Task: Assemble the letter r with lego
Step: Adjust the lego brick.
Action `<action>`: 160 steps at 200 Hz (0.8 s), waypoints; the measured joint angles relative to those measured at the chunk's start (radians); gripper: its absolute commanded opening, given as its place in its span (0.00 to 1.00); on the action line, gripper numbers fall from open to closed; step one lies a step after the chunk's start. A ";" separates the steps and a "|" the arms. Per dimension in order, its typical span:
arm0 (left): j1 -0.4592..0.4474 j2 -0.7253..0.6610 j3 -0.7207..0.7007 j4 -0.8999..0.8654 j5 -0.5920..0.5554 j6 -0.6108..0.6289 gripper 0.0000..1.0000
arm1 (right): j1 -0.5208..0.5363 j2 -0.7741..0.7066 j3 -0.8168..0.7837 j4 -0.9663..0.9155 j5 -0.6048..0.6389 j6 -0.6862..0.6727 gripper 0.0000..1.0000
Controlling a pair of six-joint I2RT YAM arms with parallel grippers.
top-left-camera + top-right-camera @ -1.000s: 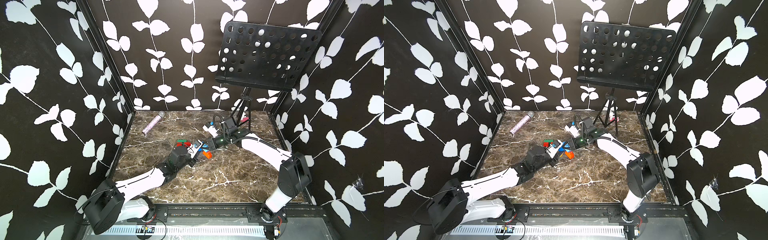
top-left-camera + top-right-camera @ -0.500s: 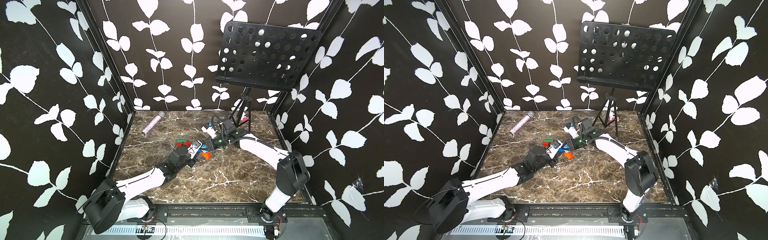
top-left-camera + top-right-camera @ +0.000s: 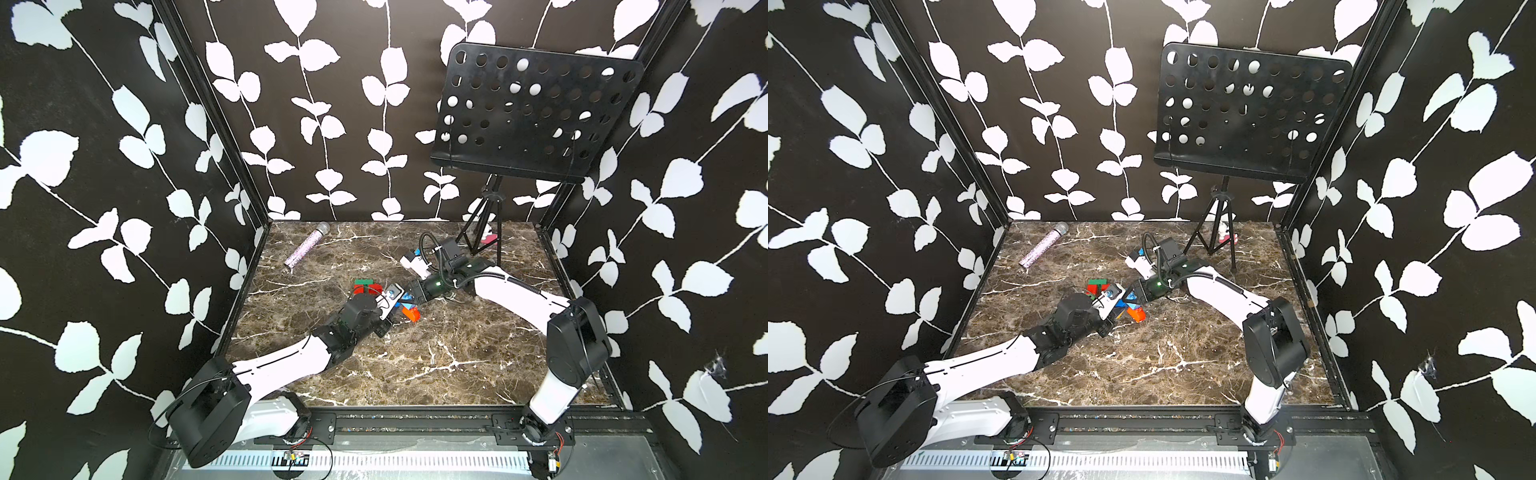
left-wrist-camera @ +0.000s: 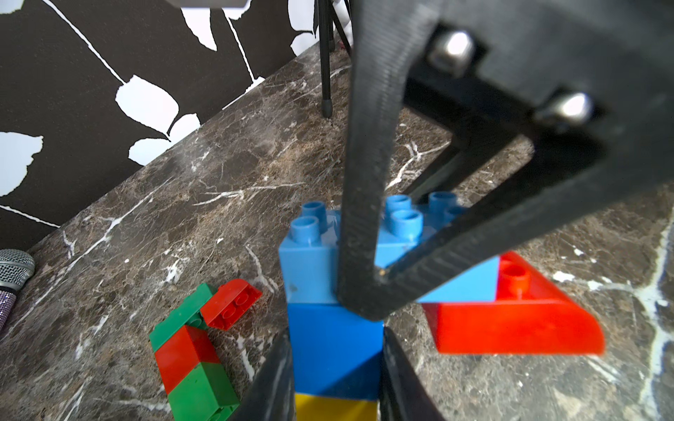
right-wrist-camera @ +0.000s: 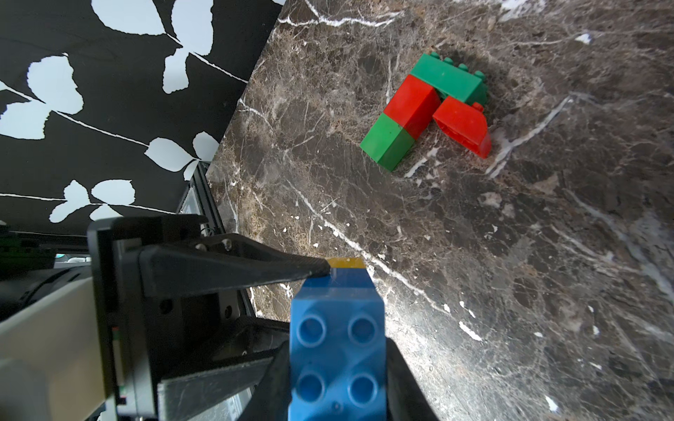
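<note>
A short lego stack is held between my two grippers just above the marble floor. My left gripper (image 4: 337,339) is shut on its blue brick (image 4: 328,324), with a yellow brick (image 4: 335,406) joined behind it. My right gripper (image 5: 337,346) is shut on the light blue brick (image 5: 337,364) at the stack's other end, and its fingers (image 4: 364,218) straddle that brick. An orange sloped brick (image 4: 510,320) is joined to the light blue brick. A joined group of a dark green long brick (image 5: 448,78), a red brick (image 5: 412,105) and a light green brick (image 5: 388,140) lies apart, with a red sloped brick (image 5: 461,124) against it.
A glittery microphone (image 3: 305,249) lies at the back left of the floor. A black music stand (image 3: 532,116) on a tripod (image 3: 482,232) stands at the back right, with a small red and white object (image 3: 490,239) behind its legs. Patterned walls enclose three sides.
The right arm has edged slightly toward the left gripper. Both grips on the stack look the same, and the loose bricks have not moved.
</note>
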 measured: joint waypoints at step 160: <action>-0.001 0.010 -0.001 -0.003 -0.019 0.026 0.27 | 0.038 0.062 -0.001 0.055 -0.005 0.085 0.38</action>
